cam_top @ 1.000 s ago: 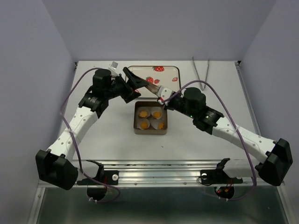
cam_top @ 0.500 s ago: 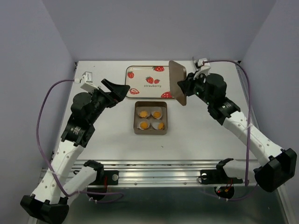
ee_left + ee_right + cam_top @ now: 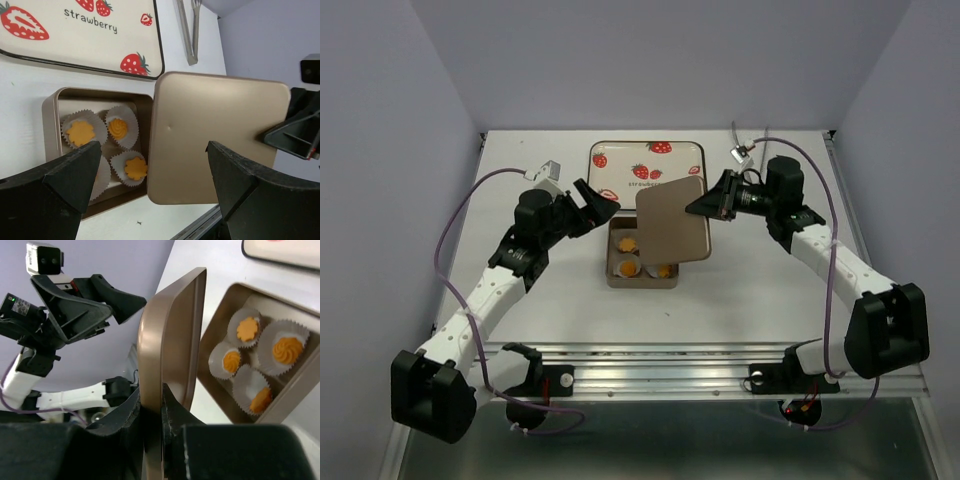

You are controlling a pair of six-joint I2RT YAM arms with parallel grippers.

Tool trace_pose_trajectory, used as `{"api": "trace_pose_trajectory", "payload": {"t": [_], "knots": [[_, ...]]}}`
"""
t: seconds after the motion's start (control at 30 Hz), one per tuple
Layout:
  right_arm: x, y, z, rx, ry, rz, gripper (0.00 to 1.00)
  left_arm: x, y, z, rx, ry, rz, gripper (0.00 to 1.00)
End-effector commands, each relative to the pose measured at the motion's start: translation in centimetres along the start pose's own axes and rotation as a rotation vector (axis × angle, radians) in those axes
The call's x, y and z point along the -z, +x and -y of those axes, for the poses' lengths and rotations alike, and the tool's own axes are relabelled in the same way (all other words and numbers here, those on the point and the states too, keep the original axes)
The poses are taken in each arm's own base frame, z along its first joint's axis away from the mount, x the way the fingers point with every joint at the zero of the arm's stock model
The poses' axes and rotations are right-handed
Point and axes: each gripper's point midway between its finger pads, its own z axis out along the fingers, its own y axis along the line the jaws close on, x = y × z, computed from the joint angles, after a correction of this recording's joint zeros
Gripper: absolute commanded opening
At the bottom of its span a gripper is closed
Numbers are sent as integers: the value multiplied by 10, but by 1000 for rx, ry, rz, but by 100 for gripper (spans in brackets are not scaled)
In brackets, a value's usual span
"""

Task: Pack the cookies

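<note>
While the left gripper (image 3: 598, 202) hangs empty with its jaws spread wide just left of the tin (image 3: 616, 272), the four cookies (image 3: 81, 132) sit inside it in paper cups (image 3: 131, 116). They are partly under the lid (image 3: 670, 220) — pinched at its right edge by the right gripper (image 3: 700, 208) and tilted. Behind lies a strawberry tray (image 3: 620, 152) — tongs (image 3: 752, 150) to its right.

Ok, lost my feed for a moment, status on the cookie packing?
Right gripper shut on lid, left gripper open beside tin. Four cookies in tin. Lid tilted, partly over tin, not seated. Nothing blocking it.
</note>
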Motion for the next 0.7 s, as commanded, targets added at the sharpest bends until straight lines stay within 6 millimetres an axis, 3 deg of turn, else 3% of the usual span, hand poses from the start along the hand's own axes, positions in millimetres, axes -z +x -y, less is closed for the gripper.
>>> {"api": "trace_pose_trajectory", "payload": {"t": [0.0, 0.43, 0.53, 0.67], "knots": [[14, 1, -13, -69, -143, -4, 11, -1, -19, 24, -70, 117, 51, 99], [26, 21, 61, -235, -136, 48, 11, -36, 14, -19, -55, 60, -69, 99], [26, 27, 74, -278, -145, 46, 11, -43, 19, -29, -56, 36, -88, 99], [29, 30, 75, -247, -235, 74, 12, -49, 25, -39, -57, 13, -104, 99]]}}
